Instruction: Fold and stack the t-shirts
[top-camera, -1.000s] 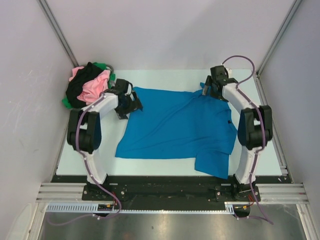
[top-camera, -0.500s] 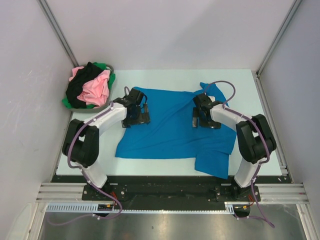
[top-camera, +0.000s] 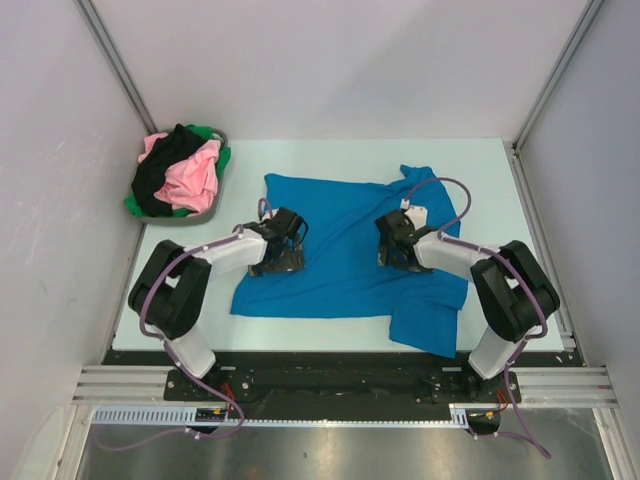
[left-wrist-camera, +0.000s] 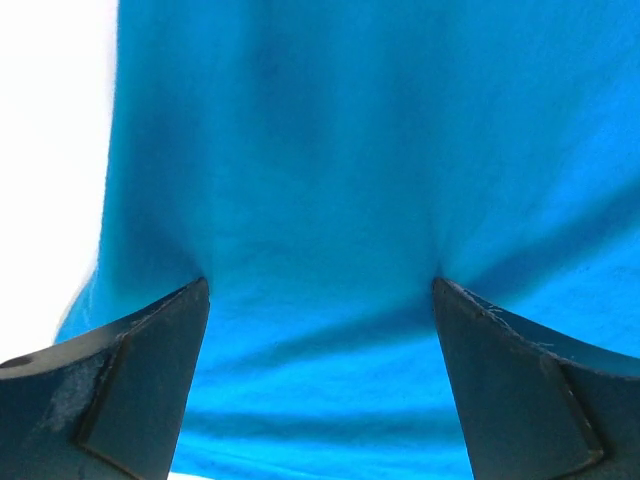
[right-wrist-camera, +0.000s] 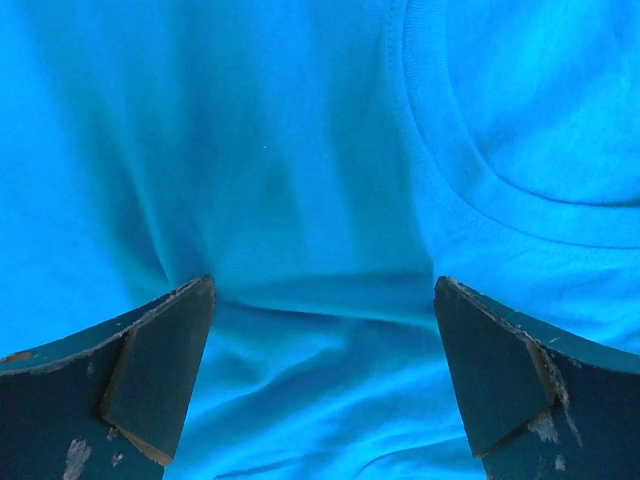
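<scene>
**Both grippers spread on the blue shirt**

Your left gripper (top-camera: 283, 252) had its jaws spread wide, fingertips (left-wrist-camera: 150, 350) down on the blue shirt (top-camera: 345, 255), with the shirt's edge just to its left. Your right gripper (top-camera: 394, 243) was spread too, tips on the cloth, the collar (right-wrist-camera: 470, 190) just ahead to its right. The other shirts (top-camera: 185, 175) lay in the basket (top-camera: 203, 217), well beyond your left gripper.

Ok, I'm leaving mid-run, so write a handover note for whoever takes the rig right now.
Left gripper open, tips on the blue shirt's left side.
Right gripper open, tips beside its collar.
Blue shirt spread on the table, unfolded.
In the basket, far left: pink shirt, black shirt, green shirt.
Done: nothing folded or stacked.
Left: fold the blue, then the others, and stack.
</scene>
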